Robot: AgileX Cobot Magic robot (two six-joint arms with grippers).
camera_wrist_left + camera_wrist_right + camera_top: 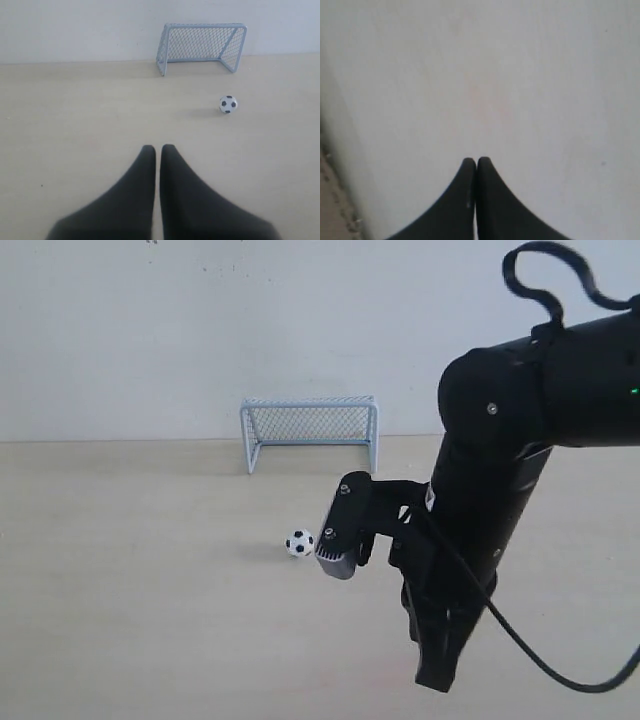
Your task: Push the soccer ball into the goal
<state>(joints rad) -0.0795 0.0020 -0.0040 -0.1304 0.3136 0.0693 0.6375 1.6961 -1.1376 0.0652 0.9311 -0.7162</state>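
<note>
We've got the soccer ball (299, 543) sitting free on the pale surface (120, 580), apart from the goal (310, 425) and out in front of its open mouth. On the left gripper (157, 148) the jaws are together, with only a hairline slit between them. The right gripper (476, 161) has its jaws together too, over bare surface. The ball looks light, smooth and quick to roll, probably hollow plastic. We'd not pinch it but nudge it gently, low on the side facing away from the goal.
</note>
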